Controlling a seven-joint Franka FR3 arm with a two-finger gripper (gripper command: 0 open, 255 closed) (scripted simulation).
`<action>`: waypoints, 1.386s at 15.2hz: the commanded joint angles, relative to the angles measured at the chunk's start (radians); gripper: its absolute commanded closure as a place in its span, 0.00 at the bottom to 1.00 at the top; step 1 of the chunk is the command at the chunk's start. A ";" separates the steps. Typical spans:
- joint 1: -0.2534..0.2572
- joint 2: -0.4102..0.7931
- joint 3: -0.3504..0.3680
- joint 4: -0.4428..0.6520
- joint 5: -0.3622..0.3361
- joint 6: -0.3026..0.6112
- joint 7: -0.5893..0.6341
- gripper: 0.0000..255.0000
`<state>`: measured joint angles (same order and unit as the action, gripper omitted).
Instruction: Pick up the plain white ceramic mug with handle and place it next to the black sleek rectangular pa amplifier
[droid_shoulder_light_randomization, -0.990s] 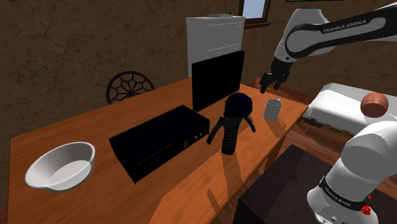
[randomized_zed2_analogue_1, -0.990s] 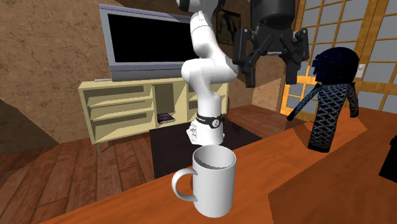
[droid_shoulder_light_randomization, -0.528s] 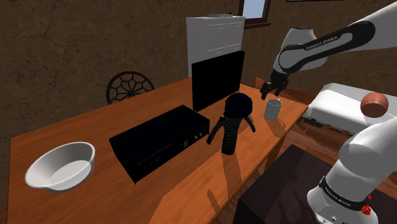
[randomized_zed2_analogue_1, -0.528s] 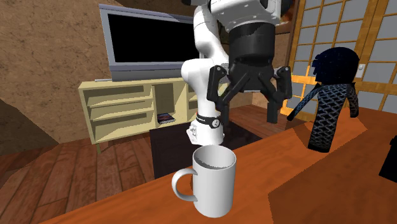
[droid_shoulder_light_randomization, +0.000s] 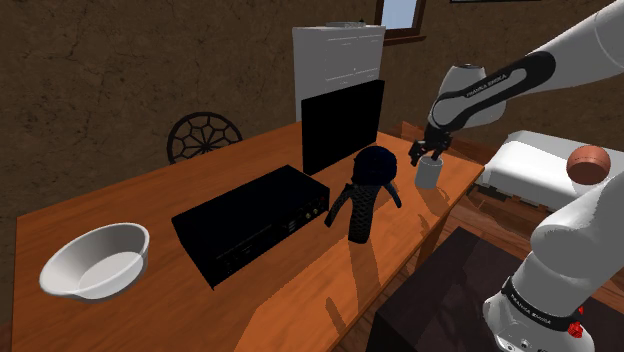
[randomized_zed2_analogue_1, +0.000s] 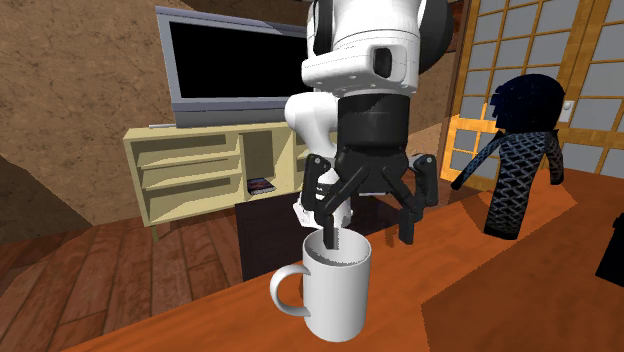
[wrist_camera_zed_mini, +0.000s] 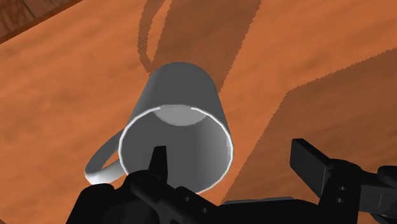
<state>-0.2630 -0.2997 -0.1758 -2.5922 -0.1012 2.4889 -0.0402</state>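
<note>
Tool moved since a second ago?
Yes. The tool dropped toward the white mug, which stayed put; its fingers now straddle the rim.

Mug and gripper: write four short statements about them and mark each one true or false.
1. The mug stands upright on the table. True.
2. The gripper is shut on the mug's handle. False: it is open, with one finger at the mug's mouth and the other outside its wall. The handle is free.
3. The mug touches the amplifier. False: they stand apart, with a dark figurine between them.
4. The mug is empty. True: the wrist view shows its bare inside.
</note>
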 joint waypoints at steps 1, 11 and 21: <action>0.001 0.027 -0.004 -0.008 0.002 0.036 -0.003 0.00; 0.002 0.048 -0.006 -0.012 0.004 0.060 -0.005 1.00; 0.001 0.037 -0.005 -0.006 0.004 0.044 -0.004 1.00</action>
<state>-0.2614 -0.2583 -0.1809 -2.6016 -0.0974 2.5405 -0.0442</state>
